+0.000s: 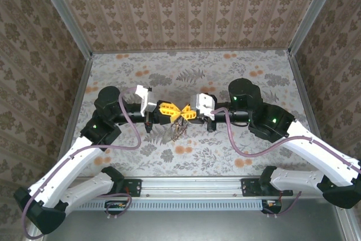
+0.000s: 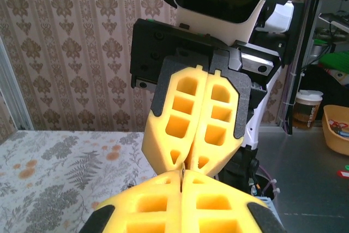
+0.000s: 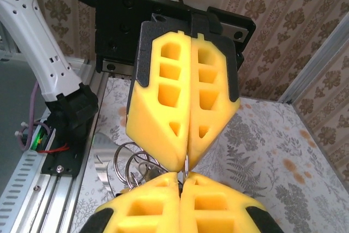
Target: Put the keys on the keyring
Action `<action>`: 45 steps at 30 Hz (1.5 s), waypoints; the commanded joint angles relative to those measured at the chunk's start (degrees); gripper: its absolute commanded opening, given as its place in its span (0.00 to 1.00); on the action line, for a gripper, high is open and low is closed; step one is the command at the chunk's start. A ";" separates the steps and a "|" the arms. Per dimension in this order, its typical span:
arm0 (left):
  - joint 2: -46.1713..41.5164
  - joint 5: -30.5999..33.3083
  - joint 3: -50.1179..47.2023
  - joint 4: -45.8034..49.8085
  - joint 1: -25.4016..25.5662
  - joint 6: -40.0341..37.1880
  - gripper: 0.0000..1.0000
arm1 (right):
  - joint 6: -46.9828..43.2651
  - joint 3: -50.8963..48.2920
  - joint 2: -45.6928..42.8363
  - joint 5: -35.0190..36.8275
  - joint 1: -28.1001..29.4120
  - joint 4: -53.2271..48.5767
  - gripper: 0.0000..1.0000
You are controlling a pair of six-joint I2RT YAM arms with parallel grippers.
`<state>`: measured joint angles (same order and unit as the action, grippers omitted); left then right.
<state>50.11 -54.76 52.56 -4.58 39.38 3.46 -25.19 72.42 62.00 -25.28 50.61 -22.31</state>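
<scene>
though shut, jaws on keyring [image 1: 176, 129]

Three walls close in the table: a back wall [image 1: 192, 9], a left wall [image 1: 28, 83] and a right wall [image 1: 338, 71], all papered in beige with rows of brown damask motifs, and grey metal posts [image 1: 65, 12] run up the back corners. The table [image 1: 192, 71] wears a pale grey cloth printed with ferns and small orange flowers, with a ribbed metal rail [image 1: 192, 187] along its near edge. Past the table, the left wrist view takes in a lidded cup [image 2: 308, 107] and a yellow bowl [image 2: 335, 129] under soft, even light.
</scene>
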 commanded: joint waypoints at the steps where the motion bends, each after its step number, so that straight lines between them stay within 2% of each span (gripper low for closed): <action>1: -0.62 1.83 1.27 -7.38 0.15 2.24 0.00 | 1.46 -1.42 0.76 -2.20 0.56 2.52 0.00; 3: -0.63 4.15 3.86 1.42 0.35 -2.60 0.00 | 0.83 -0.51 0.84 -1.44 0.32 1.42 0.00; 6: 1.20 10.50 11.49 21.64 2.15 -14.48 0.01 | -1.29 2.66 1.90 0.94 0.16 -3.34 0.00; 8: 3.58 14.53 16.63 32.22 3.37 -20.90 0.12 | -3.13 4.84 2.96 3.17 0.16 -6.79 0.00; 10: 5.99 17.55 20.66 39.36 4.37 -25.26 0.20 | -4.68 6.71 4.13 5.37 0.23 -10.41 0.00; 13: 8.69 23.04 23.98 44.84 5.90 -28.83 0.22 | -5.64 8.32 5.22 7.12 0.25 -13.00 0.00; 20: 11.77 27.60 25.57 48.06 8.35 -30.78 0.26 | -5.50 9.62 5.90 8.48 0.28 -13.52 0.00; 25: 10.23 26.31 24.04 47.34 9.01 -28.63 0.30 | -5.36 10.04 6.17 9.39 0.10 -13.65 0.00; 35: 8.44 23.86 21.57 42.92 9.30 -22.58 0.30 | -5.45 10.05 7.17 11.21 0.11 -13.85 0.00; 43: 10.58 25.22 21.11 43.60 9.53 -21.83 0.30 | -5.14 10.14 7.26 11.07 0.16 -13.82 0.00; 45: 10.92 26.01 21.12 43.67 9.47 -22.00 0.27 | -5.14 9.94 7.02 10.15 0.12 -13.65 0.00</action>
<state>60.71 -29.28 73.89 39.40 48.47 -19.75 -30.06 80.09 69.38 -15.11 50.52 -38.00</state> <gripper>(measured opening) 0.277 0.064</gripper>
